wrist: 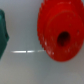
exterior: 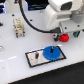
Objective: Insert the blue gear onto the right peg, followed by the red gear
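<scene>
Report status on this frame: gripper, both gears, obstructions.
Gripper directly above small red plastic toothed gear, jaw state unclear. Flat blue plastic toothed gear sits on grey black-rimmed plate. Nothing visibly blocking.

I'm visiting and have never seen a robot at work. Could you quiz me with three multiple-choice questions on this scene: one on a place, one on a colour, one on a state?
1. Where is the blue gear?
A. on the grey plate
B. in the gripper
C. off the table

2. What colour is the gear under the gripper?
A. green
B. red
C. yellow

3. Which way does that red gear lie?
A. flat, hole up
B. on edge
C. broken in two

Answers: 1 A, it sits on the plate's right end; 2 B, clearly red in both views; 3 A, the wrist view looks straight into its hole.
</scene>
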Tool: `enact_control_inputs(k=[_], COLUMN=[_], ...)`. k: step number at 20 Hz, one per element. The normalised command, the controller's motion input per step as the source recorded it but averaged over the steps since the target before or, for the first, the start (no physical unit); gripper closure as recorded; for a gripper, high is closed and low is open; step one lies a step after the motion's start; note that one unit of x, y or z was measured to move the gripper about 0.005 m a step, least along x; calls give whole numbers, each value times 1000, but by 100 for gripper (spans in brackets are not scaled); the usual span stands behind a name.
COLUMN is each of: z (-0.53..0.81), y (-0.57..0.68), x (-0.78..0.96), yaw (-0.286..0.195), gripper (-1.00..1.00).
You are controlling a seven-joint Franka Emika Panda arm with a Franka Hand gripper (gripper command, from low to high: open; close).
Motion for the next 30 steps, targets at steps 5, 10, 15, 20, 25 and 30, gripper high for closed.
enact_control_inputs(k=[5,10,15,20,25,30], z=[-178,-56,15,201,547,626], y=[-10,15,-1,0,-87,-192], x=[-256,-259,-146,-20,136,373], yaw=[0,0,0,0,0,0], gripper=[100,100,100,100,100,100])
